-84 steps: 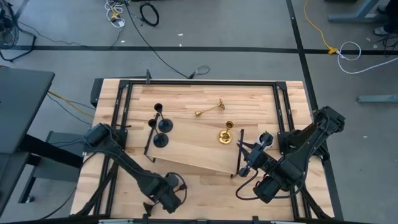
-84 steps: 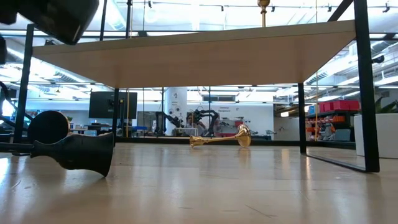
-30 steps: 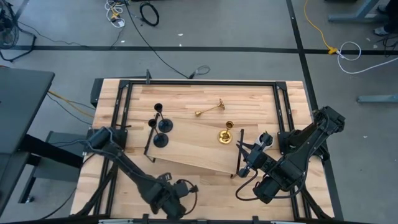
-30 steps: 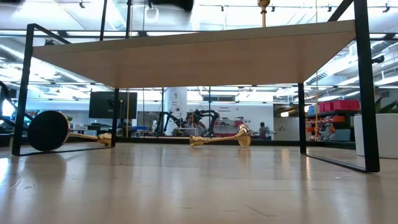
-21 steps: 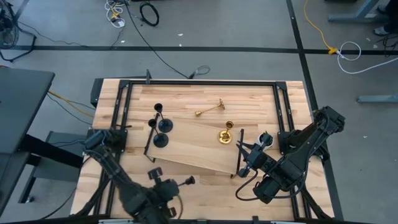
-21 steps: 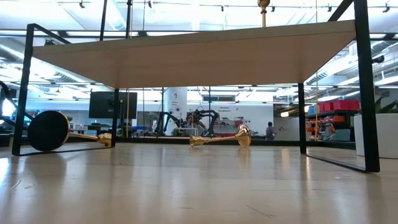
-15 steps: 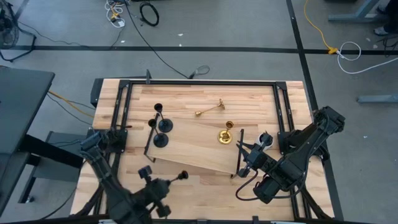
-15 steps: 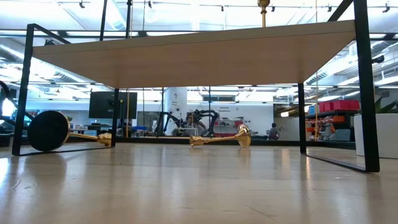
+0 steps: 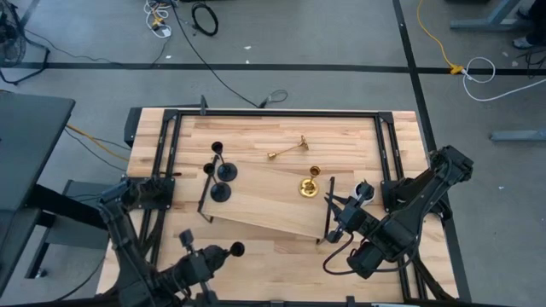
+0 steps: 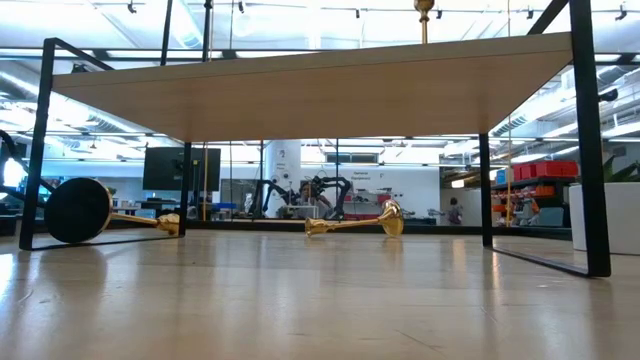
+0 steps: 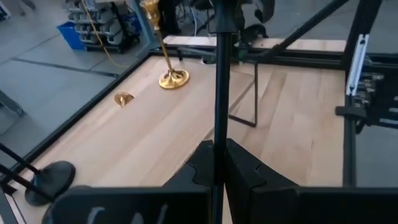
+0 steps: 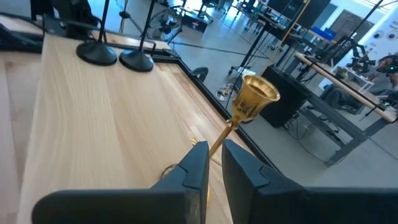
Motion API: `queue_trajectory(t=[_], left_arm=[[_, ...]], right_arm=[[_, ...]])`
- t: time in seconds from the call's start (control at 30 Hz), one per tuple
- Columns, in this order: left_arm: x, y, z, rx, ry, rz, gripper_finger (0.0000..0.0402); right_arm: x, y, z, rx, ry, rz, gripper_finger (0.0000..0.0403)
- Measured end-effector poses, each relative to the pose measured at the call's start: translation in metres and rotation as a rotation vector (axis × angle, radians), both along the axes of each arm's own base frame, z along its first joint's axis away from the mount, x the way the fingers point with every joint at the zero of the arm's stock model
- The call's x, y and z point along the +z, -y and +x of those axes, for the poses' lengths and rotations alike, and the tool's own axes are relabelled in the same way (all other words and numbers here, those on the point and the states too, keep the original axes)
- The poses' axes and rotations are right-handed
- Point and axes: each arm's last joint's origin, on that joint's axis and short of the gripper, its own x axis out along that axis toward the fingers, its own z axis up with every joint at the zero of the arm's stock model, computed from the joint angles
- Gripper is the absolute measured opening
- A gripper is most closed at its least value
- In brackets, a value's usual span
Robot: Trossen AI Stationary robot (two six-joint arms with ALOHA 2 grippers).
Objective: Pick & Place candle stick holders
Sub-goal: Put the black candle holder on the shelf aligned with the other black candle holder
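Left gripper [image 11: 217, 163] clamps a black candlestick [image 11: 221, 74], right gripper [image 12: 210, 163] empty, near the raised board [image 9: 264, 200].

We look down on a grey concrete floor [image 9: 341, 34] crossed by black tape lines [image 9: 256, 66], with loose cables [image 9: 200, 17] and a yellow cord [image 9: 435, 38] lying on it. A dark desk [image 9: 30, 149] stands beside the wooden table [image 9: 281, 136]. Level across the table we see a bright hall, ceiling lights [image 10: 300, 15], a monitor [image 10: 180, 168] and red bins [image 10: 545, 170]
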Motion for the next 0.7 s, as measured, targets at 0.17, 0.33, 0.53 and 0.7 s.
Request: queue_trajectory(t=[0.17, 0.33, 0.53, 0.7], left_arm=[[0.002, -0.019, -0.003, 0.019, 0.045, 0.063, 0.0014], [-0.007, -0.066, -0.016, 0.110, 0.057, 0.020, 0.0014], [-0.010, -0.096, -0.048, 0.110, 0.140, -0.039, 0.0014], [-0.019, -0.095, -0.069, 0.022, 0.247, 0.023, 0.0014]], right_arm=[[-0.007, 0.001, -0.001, 0.000, -0.022, -0.021, 0.0049], [-0.007, 0.001, -0.001, 0.000, -0.021, -0.020, 0.0049], [-0.007, 0.001, -0.001, 0.000, -0.022, -0.022, 0.0049], [-0.007, 0.001, -0.001, 0.001, -0.025, -0.024, 0.0049]])
